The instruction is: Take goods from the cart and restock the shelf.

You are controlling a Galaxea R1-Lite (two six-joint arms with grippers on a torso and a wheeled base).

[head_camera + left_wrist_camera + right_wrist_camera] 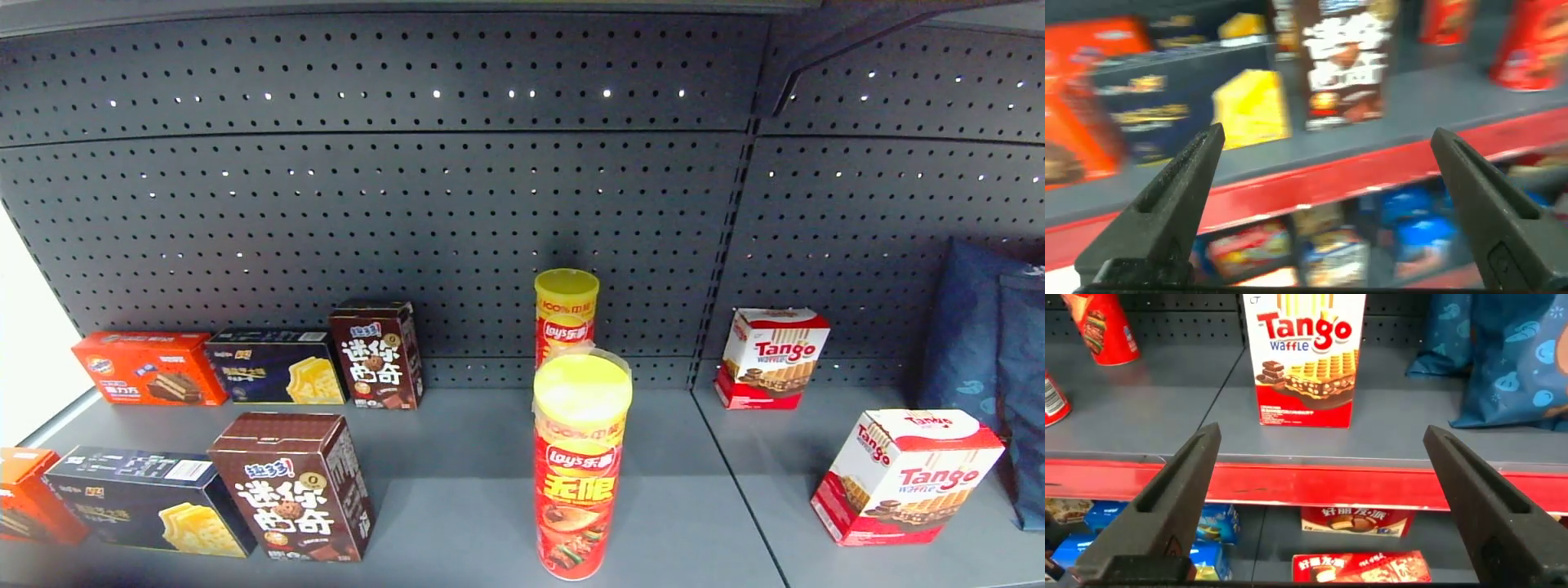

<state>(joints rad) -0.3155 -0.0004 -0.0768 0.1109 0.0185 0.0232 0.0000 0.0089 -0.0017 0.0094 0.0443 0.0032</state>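
The grey shelf [473,490] carries snack goods. At its left stand orange boxes [147,367], dark blue cracker boxes [151,500] and brown cookie boxes [298,486]. Two red chip cans with yellow lids stand mid-shelf, one in front [578,474] and one behind [565,314]. Two red-and-white wafer boxes [910,478] sit to the right. My left gripper [1327,155] is open, in front of the shelf edge, facing the brown cookie box [1343,61] and blue box [1200,102]. My right gripper [1323,445] is open, facing a wafer box [1306,359].
Blue bags [992,351] lean at the shelf's far right, also the blue bags [1503,359] in the right wrist view. A red strip [1315,486] lines the shelf front, and more packaged goods [1355,539] fill the lower shelf. Perforated back panel [408,204] behind.
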